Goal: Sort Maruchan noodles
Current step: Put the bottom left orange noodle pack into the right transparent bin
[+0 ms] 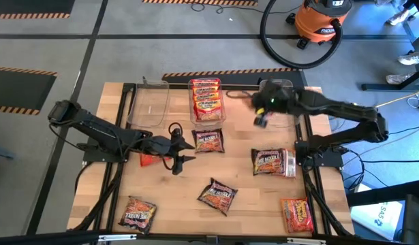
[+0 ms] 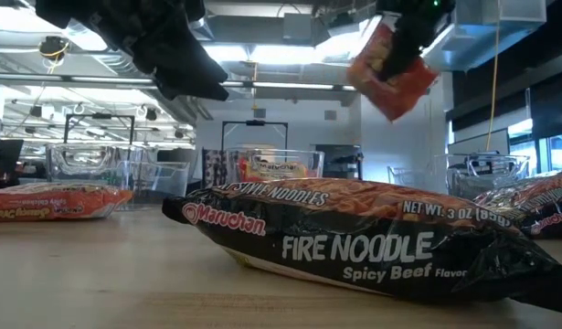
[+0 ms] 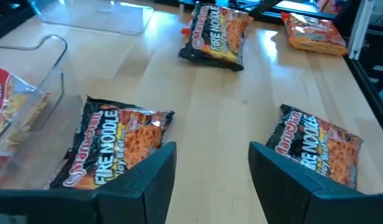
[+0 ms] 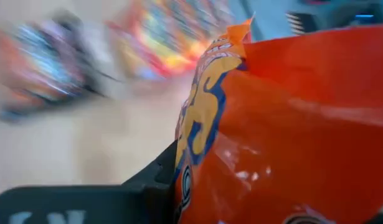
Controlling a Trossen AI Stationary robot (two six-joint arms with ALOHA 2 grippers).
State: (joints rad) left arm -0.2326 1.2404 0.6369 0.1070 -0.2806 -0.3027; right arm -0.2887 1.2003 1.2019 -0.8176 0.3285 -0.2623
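Observation:
Several Maruchan packets lie flat on the table: dark Fire Noodle ones [image 1: 209, 141], [image 1: 274, 162], [image 1: 217, 195], [image 1: 137, 212], an orange one [image 1: 298, 214] near the right front corner, and a red one [image 1: 148, 160] partly under the left arm. Red packets [image 1: 206, 101] fill the middle clear tub. My left gripper [image 1: 184, 155] hangs open above the table; in its wrist view [image 3: 213, 168] it has a dark packet [image 3: 116, 149] on one side and another [image 3: 319, 146] on the other. My right gripper [image 1: 262, 117] is raised near the right tub [image 1: 281, 88], shut on an orange-red packet [image 2: 390, 73]. My right gripper holds the orange-red packet by its upper end [image 2: 401, 41], pinched between the two fingers from above. One dark finger [image 4: 85, 199] shows against the packet's face [image 4: 291, 124]. The packet hangs tilted below the fingers, lifted clear of the table.
Three clear tubs stand along the far edge; the left one [image 1: 149, 102] holds nothing I can see. Bare wood lies between the packets in the table's middle [image 1: 243, 180]. Beyond the table are an orange shop vacuum [image 1: 321, 20] with its hose, and a person's shoes [image 1: 413, 60].

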